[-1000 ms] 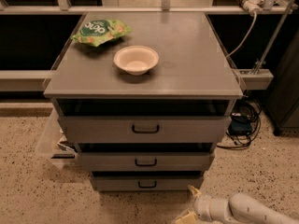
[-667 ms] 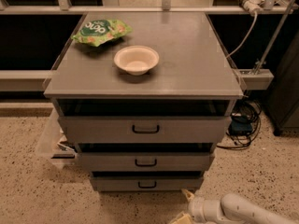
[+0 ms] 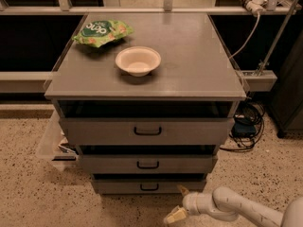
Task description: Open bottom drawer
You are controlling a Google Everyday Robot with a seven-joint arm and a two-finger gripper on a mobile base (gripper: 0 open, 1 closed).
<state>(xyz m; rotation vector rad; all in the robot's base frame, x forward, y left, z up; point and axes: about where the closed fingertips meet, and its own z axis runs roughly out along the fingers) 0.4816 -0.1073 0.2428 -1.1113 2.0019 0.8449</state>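
- Gripper [image 3: 178, 203] on the one pale arm [image 3: 236, 206] sits nearest, low in view, at about 5 o'clock from the cabinet's foot. Its two fingers [image 3: 174, 216] stand spread apart with nothing between them.
- The upper fingertip lies just beside the lower edge of the bottom drawer [image 3: 118, 186], at 4 o'clock from its handle [image 3: 149, 187]. I cannot tell whether it touches.
- Three grey drawers are stacked, each with one black bar handle at centre. The bottom drawer is lowest, the middle drawer [image 3: 189, 164] is above it and the top drawer [image 3: 189, 132] is highest.
- The bottom drawer's front faces 6 o'clock, toward the camera. Its long axis runs from 9 o'clock to 3 o'clock, and the handle lies level along it. A dark gap shows above the front.
- One clear bin [image 3: 49, 145] rests on the speckled floor at 9 o'clock from the drawers, and a tangle of cables [image 3: 246, 126] lies at 3 o'clock.
- On the cabinet top [image 3: 199, 56] stands one pale bowl [image 3: 138, 60], upright.
- One green bag [image 3: 100, 32] lies farther back, at 10 o'clock from the bowl and apart from it.
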